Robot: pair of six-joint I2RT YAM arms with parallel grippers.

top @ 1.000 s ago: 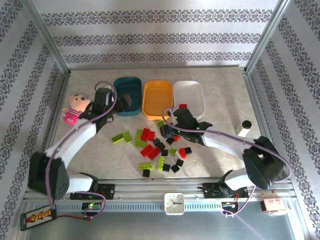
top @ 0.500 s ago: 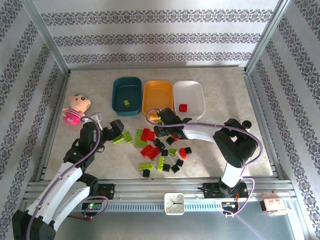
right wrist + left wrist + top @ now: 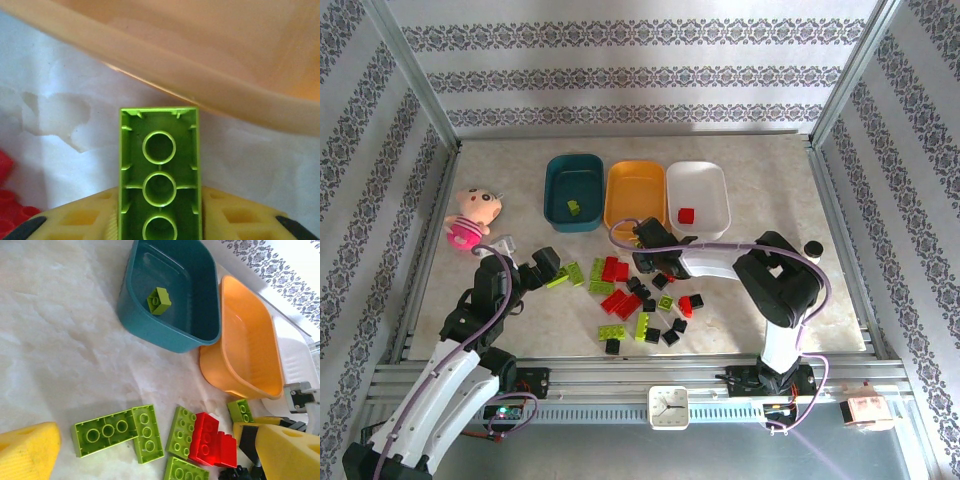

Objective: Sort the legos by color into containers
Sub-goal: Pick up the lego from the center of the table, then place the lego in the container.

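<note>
Right hand (image 3: 160, 222): closed on the near end of a lime green brick (image 3: 160, 165), with a yellow pad on each long side. I cannot tell whether the brick is clear of the worktop (image 3: 770, 200).
Brick axis: its long axis runs straight out from the hand, hollow underside up, far end just short of the orange tub (image 3: 210, 55).
Where it belongs: judging by the lime piece (image 3: 574, 208) already inside, in the dark teal tub (image 3: 560, 180). In the top view that tub lies up and to the left of the hand, one tub over.
In the way: the orange tub's near rim is directly ahead, so the carry likely has to go up and then across to the left.
Left hand (image 3: 542, 270): wide open and holding nothing, left of centre in the top view. It is the nearer hand to the teal tub.
Under the left hand: two lime plates (image 3: 120, 432) lying in an L, touching each other.
White tub (image 3: 705, 180): to the right of the orange one, with one red brick (image 3: 686, 215) in it.
Loose legos (image 3: 640, 300): lime, red and black pieces scattered at centre frame, below both hands.
Bystander: a pink plush doll (image 3: 472, 215) at the left, well clear.
</note>
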